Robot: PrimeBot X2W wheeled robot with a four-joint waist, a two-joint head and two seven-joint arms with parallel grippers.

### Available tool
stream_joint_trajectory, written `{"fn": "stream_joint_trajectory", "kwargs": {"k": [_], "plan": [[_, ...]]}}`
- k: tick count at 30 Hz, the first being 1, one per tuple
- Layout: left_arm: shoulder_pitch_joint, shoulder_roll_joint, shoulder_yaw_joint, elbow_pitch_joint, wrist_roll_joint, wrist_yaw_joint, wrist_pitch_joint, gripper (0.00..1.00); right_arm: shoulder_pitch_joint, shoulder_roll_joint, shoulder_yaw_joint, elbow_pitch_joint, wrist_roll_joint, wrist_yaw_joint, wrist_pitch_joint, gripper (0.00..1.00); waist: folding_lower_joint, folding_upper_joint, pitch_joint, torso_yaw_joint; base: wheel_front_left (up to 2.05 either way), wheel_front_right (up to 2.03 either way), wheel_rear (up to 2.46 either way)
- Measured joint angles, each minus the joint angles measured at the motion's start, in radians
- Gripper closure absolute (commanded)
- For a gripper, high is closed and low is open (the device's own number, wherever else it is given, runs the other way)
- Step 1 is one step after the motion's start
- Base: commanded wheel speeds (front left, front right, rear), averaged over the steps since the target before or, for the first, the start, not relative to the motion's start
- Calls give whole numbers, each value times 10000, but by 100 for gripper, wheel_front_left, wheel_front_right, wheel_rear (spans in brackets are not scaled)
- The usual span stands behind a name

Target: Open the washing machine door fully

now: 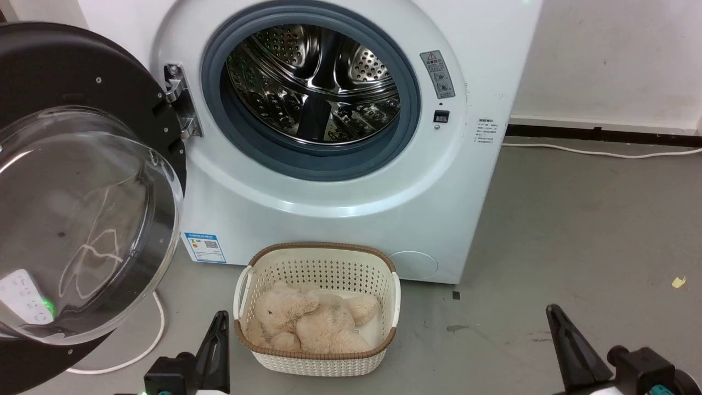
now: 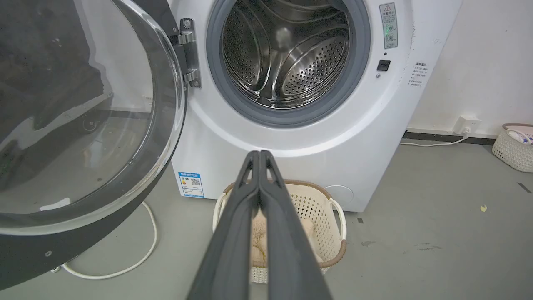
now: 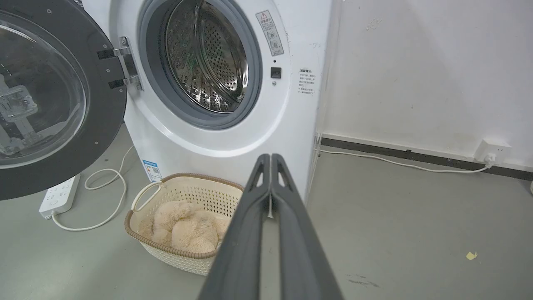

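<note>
The washing machine door (image 1: 60, 66) stands swung out on its metal hinge (image 1: 181, 104) at the left edge of the opening. It is well clear of the drum mouth, with its inner face and bulging glass bowl (image 1: 82, 219) turned toward the robot. Its black rim reaches down close to the floor (image 1: 576, 230) at the lower left of the head view.

The washing machine (image 1: 340, 219) sits square ahead against the wall. Its perforated steel drum (image 1: 312, 82) is exposed inside the grey rubber gasket (image 1: 307, 162). A blue label sticker (image 1: 205, 248) is low on its front at the left, and a round white cap (image 1: 414, 264) is low at the right.

A cream plastic basket (image 1: 323, 362) rests on the floor just in front of the machine, with a beige plush toy (image 1: 312, 323) lying in it. A white cable (image 1: 148, 345) loops on the floor under the door and runs to a power strip (image 3: 58, 196).

The left gripper (image 2: 259, 156) has its two fingers pressed together and holds nothing. In the head view it sits low, just left of the basket. The right gripper (image 3: 270, 159) is likewise closed on nothing. It is well apart from the basket, over bare floor at the lower right. Neither gripper touches the door.
</note>
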Motion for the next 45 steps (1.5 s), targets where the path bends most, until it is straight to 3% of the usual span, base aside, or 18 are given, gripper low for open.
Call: {"fn": "stream_joint_trajectory", "kwargs": {"k": [45], "plan": [[-434, -470, 826, -169, 1057, -625, 890, 100, -522, 0, 94, -56, -245, 0, 876, 100, 0, 0, 234, -39, 0, 0, 0]]}}
